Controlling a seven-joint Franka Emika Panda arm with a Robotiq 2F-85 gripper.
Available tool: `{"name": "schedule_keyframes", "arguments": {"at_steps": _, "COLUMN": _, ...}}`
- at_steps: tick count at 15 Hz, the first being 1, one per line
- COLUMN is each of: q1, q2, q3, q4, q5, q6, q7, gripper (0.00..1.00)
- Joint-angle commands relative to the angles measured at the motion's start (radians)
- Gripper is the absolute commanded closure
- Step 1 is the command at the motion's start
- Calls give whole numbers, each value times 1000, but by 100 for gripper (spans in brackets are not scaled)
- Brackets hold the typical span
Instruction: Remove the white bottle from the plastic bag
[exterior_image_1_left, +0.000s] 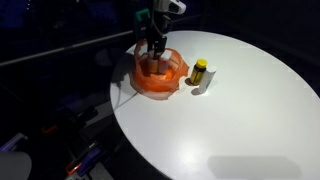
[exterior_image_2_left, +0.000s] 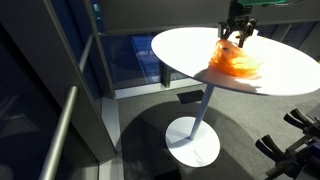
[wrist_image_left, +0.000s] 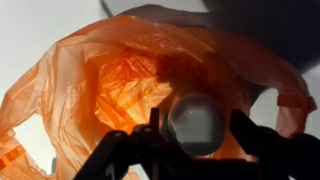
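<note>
White bottle (wrist_image_left: 197, 115) between gripper (wrist_image_left: 197, 128) fingers (wrist_image_left: 247, 138) (bagged)

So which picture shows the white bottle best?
The wrist view. There the white bottle shows its round top, big, between the fingers inside the orange bag. In one exterior view the bag hides nearly all of it.

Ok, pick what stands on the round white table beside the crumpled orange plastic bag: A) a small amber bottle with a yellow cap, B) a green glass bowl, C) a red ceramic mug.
A: in an exterior view the small amber bottle with a yellow cap stands upright on the round white table next to the orange plastic bag.
</note>
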Motion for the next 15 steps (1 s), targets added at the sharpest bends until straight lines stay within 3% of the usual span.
{"name": "schedule_keyframes", "arguments": {"at_steps": 1, "q1": 8, "q2": 0, "q3": -10, "q4": 24, "q5": 18, "q6": -14, "q7": -11, "gripper": 32}}
{"name": "schedule_keyframes", "arguments": {"at_steps": 4, "q1": 7, "q2": -7, "q3": -10, "q4": 25, "q5": 18, "q6": -14, "q7": -13, "gripper": 48}}
{"name": "schedule_keyframes", "arguments": {"at_steps": 5, "q1": 6, "q2": -8, "q3": -10, "q4": 27, "q5": 19, "q6": -14, "q7": -13, "gripper": 64}}
{"name": "schedule_keyframes", "arguments": {"at_steps": 7, "q1": 5, "q2": -9, "q3": -11, "q4": 32, "q5": 20, "q6": -18, "q7": -14, "gripper": 81}}
{"name": "schedule_keyframes", "arguments": {"at_steps": 15, "q1": -3, "q2": -111, "q3": 0, "q4": 30, "q5": 46, "q6": -74, "q7": -53, "gripper": 81}}
